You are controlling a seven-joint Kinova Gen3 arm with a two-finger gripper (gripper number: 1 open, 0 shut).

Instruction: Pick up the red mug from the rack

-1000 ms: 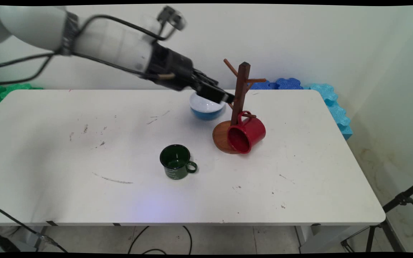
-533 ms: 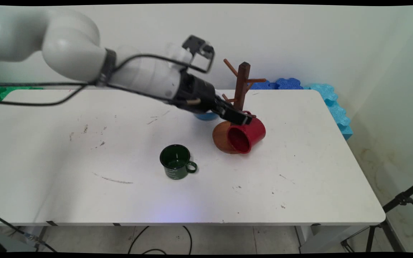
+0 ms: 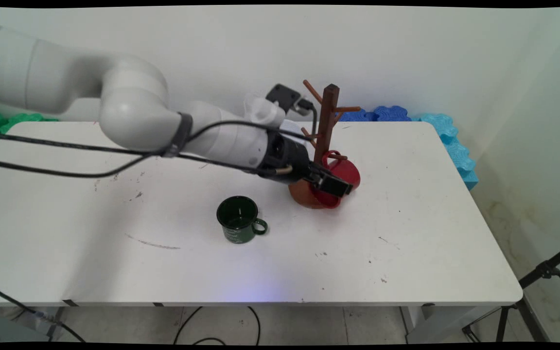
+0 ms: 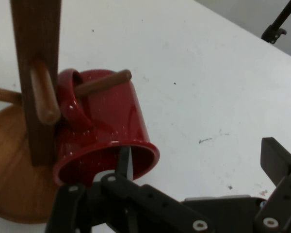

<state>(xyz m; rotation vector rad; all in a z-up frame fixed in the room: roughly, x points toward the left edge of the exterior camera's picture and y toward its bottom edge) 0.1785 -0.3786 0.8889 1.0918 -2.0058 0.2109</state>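
Main view. We find the white arm reaching from the upper left of the frame down toward the centre, with the claw [image 3: 332, 184] low over the white counter [image 3: 406, 233]. The claw sits at the mouth of a red mug [image 3: 345, 171], which hangs tipped on its side from a lower peg of a wooden mug tree [image 3: 327, 121]. The tree stands upright on its round wooden base [image 3: 298, 193], right of centre. The claw's black body covers most of the mug's opening here. A dark green mug [image 3: 237, 219] stands upright lower in the frame, left of the tree and well apart from it, handle pointing right. Blue foam blocks [image 3: 447, 133] lie along the counter's far right edge, green ones [image 3: 3, 122] at the far left.

Hand view. We see the red mug [image 4: 106, 131] hooked by its handle on a peg [image 4: 102, 82], mouth facing the camera. One finger [image 4: 123, 162] reaches inside the mouth, close against the rim; the other finger [image 4: 276, 160] stands far off at the right of the frame, outside the mug. The claw is spread wide and holds nothing. The tree's post [image 4: 36, 73] rises at the upper left.
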